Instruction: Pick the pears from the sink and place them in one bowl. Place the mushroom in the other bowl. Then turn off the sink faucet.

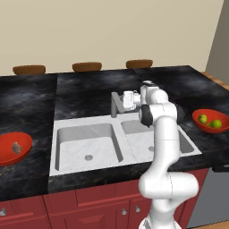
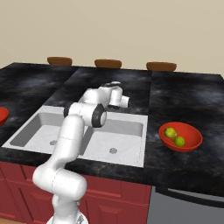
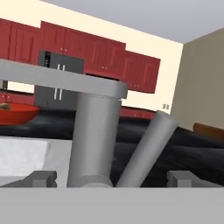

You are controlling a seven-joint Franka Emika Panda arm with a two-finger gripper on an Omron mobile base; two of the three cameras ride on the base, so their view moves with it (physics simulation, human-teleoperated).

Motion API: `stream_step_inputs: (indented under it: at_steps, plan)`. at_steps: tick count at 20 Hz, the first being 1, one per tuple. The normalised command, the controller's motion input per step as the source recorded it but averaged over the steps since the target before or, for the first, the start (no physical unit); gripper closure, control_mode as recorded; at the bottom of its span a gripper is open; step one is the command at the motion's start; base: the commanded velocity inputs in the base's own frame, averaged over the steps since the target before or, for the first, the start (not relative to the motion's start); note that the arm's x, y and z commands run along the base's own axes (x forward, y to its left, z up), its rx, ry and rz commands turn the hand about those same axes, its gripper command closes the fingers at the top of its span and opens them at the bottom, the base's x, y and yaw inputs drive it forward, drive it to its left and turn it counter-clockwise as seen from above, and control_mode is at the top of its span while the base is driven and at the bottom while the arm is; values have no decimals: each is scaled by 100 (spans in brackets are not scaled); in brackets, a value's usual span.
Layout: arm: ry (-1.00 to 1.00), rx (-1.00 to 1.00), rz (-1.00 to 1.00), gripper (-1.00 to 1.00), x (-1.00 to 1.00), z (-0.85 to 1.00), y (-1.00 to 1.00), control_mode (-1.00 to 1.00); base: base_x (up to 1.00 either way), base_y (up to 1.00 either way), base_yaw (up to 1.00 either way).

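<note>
Left base view: we see the claw (image 1: 120, 102) at the sink faucet (image 1: 115, 104); mushroom (image 1: 16, 147) in the left bowl (image 1: 18, 156).

Right base view: both pears (image 2: 174, 136) sit in the right bowl (image 2: 192, 144) on the table (image 2: 188, 100).

Hand view: claw fingers (image 3: 41, 178) spread wide, straddling the faucet, gripping nothing.

Matt grey metal faucet (image 3: 94, 131), glossy blk marble-look counter (image 1: 85, 96).
</note>
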Motion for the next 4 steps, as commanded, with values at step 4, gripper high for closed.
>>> stream_step_inputs:
  at_steps: [4]
  plan:
    - [0,0,8,-100,6,4,55,-100,0,0,0]
